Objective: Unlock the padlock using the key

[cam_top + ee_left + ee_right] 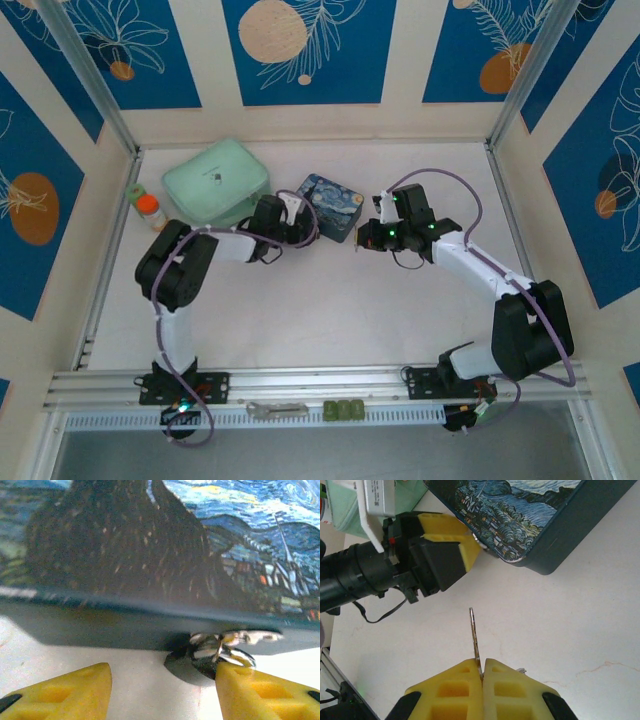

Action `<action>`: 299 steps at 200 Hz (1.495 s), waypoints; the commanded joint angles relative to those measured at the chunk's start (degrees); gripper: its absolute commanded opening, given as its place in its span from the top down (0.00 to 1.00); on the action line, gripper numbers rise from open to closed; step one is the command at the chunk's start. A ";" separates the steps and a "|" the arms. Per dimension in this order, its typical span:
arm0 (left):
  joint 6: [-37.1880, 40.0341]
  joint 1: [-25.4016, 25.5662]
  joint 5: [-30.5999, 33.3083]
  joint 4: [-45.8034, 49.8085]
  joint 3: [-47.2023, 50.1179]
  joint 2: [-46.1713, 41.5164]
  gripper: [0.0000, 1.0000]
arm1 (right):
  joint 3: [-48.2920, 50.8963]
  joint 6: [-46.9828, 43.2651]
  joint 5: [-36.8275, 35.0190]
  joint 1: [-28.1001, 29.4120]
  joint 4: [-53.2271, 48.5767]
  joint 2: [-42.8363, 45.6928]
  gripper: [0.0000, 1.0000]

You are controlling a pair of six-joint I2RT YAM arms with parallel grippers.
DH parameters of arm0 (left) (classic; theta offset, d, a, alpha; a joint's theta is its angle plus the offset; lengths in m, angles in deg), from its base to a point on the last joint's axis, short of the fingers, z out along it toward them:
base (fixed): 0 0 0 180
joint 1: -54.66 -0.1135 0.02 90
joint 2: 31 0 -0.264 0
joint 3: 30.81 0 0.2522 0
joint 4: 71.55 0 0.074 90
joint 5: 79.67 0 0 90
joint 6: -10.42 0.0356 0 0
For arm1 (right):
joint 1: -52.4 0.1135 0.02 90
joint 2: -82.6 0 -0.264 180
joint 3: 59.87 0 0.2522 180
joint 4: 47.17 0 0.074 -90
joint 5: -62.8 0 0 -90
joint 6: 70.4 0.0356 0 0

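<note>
Clenched tight, the right pincer [481, 666] is seen grasping the key [473, 630], whose thin blade is held out beyond the fingertips over the white table [560, 630], apart from the blue tin [530, 515]. The left pincer [162, 669] is held released, its yellow fingers [75, 690] set apart. The padlock [222, 649] is found against the tin's lower edge, just at one fingertip.

The padlock [220, 649] sits against the tin [335, 207], a pouch [215, 182] lies left of both, the key [474, 630] in front
</note>
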 commanded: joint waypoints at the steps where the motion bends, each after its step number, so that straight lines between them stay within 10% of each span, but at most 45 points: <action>1: -0.45 0.11 -3.43 0.12 -2.61 1.95 0.43 | -2.19 -0.01 0.25 0.48 -1.29 -0.65 1.00; 119: -11.37 4.12 -7.50 -14.17 2.00 2.70 0.46 | -2.56 -0.18 -0.10 0.51 -1.03 -1.58 1.00; 240: -2.43 3.74 4.99 -1.79 -6.54 6.89 0.41 | -1.77 -0.24 -0.63 0.23 -1.74 -0.19 1.00; 299: -1.97 3.75 -1.19 -2.34 -9.65 10.63 0.47 | -2.28 -0.04 -0.18 0.31 -1.65 -0.89 1.00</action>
